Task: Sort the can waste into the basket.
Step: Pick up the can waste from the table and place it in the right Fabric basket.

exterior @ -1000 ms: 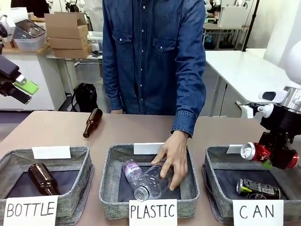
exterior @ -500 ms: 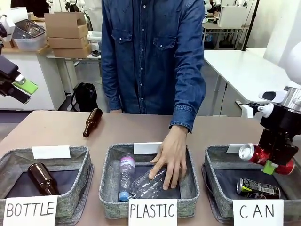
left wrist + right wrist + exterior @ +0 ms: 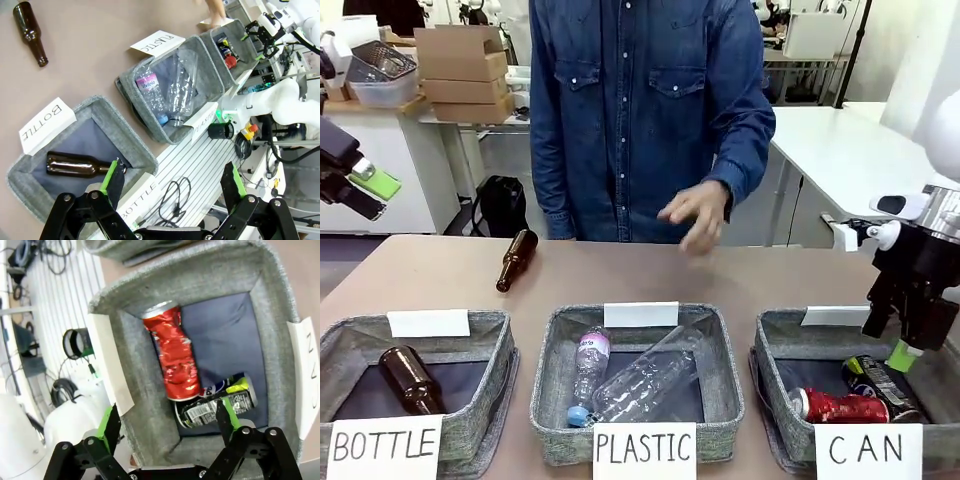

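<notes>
The red can [image 3: 840, 406] lies on its side in the grey CAN basket [image 3: 779, 331], beside the black can [image 3: 886, 386]. My right gripper [image 3: 890, 338] hangs open just above the basket's right part with nothing between its fingers. The right wrist view looks straight down into the basket [image 3: 200, 275]: the dented red can [image 3: 175, 360] lies lengthwise and the black can [image 3: 215, 402] lies across its lower end, between my open right gripper [image 3: 165, 422] fingers. My left gripper [image 3: 370, 195] is raised at the far left, open and empty, as the left wrist view [image 3: 172, 177] confirms.
A brown bottle [image 3: 516, 260] lies on the table behind the BOTTLE basket [image 3: 495, 330], which holds another brown bottle [image 3: 410, 378]. The PLASTIC basket [image 3: 552, 340] holds clear plastic bottles [image 3: 640, 385]. The person's hand [image 3: 698, 212] hovers above the table's far edge.
My right gripper opened and the red can dropped from it into the CAN basket, nudging the black can aside. The person's hand left the PLASTIC basket and rose.
</notes>
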`<state>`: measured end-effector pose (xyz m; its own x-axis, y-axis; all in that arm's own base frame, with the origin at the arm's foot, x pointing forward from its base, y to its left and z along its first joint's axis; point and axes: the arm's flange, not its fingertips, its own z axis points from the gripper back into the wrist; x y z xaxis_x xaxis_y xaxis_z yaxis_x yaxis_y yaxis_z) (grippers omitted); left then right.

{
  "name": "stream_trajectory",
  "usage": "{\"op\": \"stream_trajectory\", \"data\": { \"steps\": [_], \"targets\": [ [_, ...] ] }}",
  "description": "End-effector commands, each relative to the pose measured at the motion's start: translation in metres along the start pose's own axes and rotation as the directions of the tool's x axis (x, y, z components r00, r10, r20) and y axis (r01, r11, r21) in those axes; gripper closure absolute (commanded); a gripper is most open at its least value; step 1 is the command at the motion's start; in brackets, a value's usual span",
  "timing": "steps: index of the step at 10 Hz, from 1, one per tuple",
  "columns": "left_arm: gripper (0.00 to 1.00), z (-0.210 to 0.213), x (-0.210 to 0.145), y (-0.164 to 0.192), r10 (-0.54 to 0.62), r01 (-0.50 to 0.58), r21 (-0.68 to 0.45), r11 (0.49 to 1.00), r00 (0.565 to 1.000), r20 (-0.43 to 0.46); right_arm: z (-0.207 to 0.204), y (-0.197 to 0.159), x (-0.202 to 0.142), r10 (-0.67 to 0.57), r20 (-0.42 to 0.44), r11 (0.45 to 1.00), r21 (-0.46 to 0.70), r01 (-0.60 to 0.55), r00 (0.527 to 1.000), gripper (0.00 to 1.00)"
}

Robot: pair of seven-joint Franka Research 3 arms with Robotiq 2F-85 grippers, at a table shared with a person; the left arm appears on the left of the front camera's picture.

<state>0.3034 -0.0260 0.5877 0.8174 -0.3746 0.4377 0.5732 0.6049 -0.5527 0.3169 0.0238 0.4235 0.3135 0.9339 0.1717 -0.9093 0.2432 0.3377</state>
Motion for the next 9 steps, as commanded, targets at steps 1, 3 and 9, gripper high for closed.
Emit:
{"op": "stream_trajectory", "data": {
  "steps": [1, 3, 9],
  "targets": [
    [0.00, 0.003, -0.003, 0.000, -0.005, 0.005, 0.007, 1.000, 1.000, -0.011, -0.007, -0.002, -0.003, 0.005, 0.026, 1.000, -0.005, -0.005, 1.000, 0.00],
    [0.00, 0.003, -0.003, 0.000, -0.005, 0.005, 0.007, 1.000, 1.000, -0.011, 0.027, -0.002, 0.010, -0.337, 0.544, 0.935, 0.288, 0.207, 0.768, 0.00],
    [0.00, 0.003, -0.003, 0.000, -0.005, 0.005, 0.007, 1.000, 1.000, -0.011, 0.081, 0.012, 0.014, -0.758, 0.480, 0.613, 0.756, -0.229, -0.443, 0.00]
  ]
}}
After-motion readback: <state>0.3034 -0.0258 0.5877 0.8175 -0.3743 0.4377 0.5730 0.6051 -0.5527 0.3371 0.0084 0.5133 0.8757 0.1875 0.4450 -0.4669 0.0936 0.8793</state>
